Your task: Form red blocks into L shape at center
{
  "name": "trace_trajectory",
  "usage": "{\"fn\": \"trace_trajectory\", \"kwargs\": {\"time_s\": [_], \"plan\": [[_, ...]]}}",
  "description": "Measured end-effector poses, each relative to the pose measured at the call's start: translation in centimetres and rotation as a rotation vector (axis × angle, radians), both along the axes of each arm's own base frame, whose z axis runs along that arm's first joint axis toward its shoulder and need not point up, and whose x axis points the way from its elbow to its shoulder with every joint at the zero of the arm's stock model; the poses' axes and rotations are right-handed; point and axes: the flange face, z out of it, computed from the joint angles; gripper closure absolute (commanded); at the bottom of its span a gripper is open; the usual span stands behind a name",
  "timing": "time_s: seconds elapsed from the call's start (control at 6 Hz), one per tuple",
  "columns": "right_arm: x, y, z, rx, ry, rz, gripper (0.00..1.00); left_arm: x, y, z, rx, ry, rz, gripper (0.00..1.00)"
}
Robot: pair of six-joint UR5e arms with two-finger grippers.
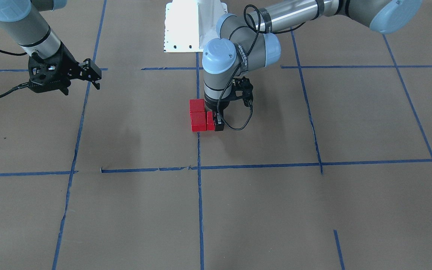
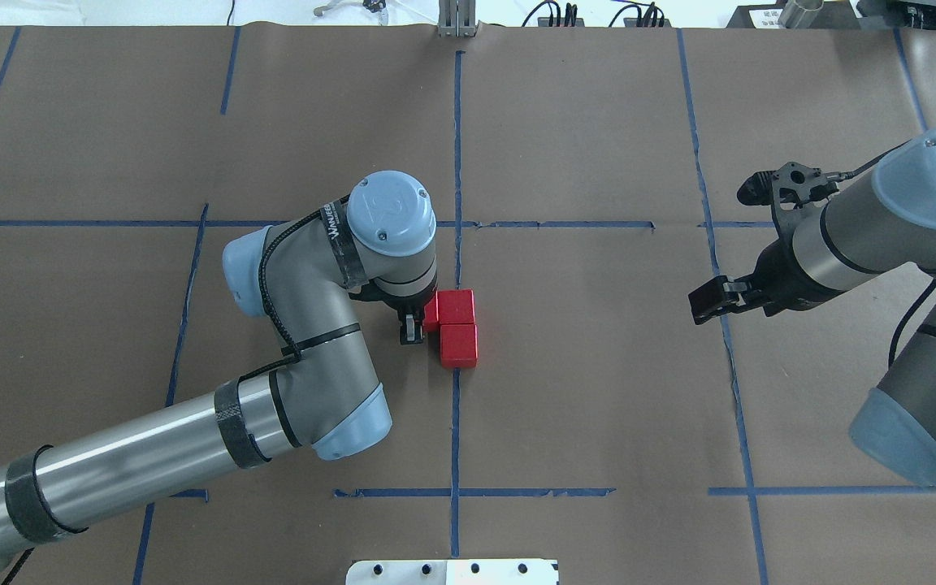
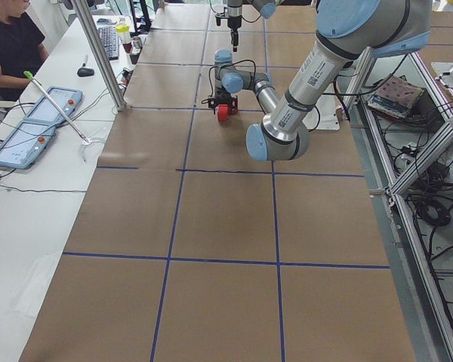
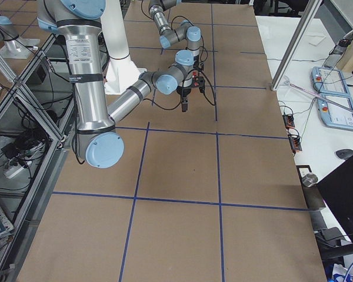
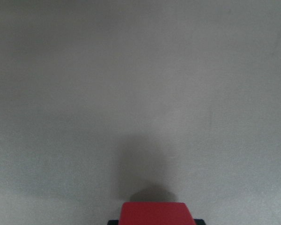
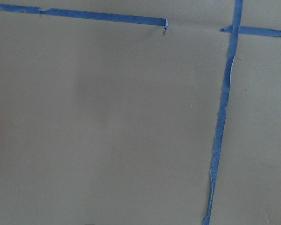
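Two red blocks (image 2: 457, 307) (image 2: 459, 345) lie touching in a line on the vertical tape of the center cell (image 2: 565, 366). They also show in the front view (image 1: 197, 105) (image 1: 198, 122). My left gripper (image 2: 419, 321) is opening and releasing the third red block (image 2: 431, 314) low at the paper, against the side of the end block (image 1: 210, 120). The left wrist view shows that block (image 5: 153, 213) at its bottom edge. My right gripper (image 2: 730, 245) is open and empty, above the tape line at the cell's right side (image 1: 79, 80).
The white robot base plate (image 2: 452, 572) sits at the table's near edge, and shows at the top of the front view (image 1: 195, 26). Blue tape lines (image 6: 222, 117) cross the brown paper. A seated operator (image 3: 11, 45) and control pendants are beside the table.
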Motion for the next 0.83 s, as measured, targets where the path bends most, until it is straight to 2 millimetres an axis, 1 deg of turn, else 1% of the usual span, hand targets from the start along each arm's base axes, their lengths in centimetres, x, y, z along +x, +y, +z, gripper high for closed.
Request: {"fn": "trace_trajectory", "kwargs": {"time_s": [0.33, 0.5, 0.67, 0.83], "plan": [[0.0, 0.0, 0.1, -0.001, 0.001, 0.000, 0.00, -0.2, -0.1, -0.6, 0.002, 0.012, -0.005, 0.00], [0.0, 0.0, 0.2, -0.002, 0.002, 0.000, 0.00, -1.0, -0.4, -1.1, 0.003, 0.026, -0.008, 0.00], [0.1, 0.0, 0.3, -0.004, 0.005, 0.001, 0.00, -2.9, -1.2, -1.7, 0.004, 0.055, 0.026, 0.00], [0.6, -0.2, 0.6, -0.007, 0.008, 0.008, 0.00, -5.9, -1.5, -1.8, 0.034, 0.092, 0.112, 0.00]]}}
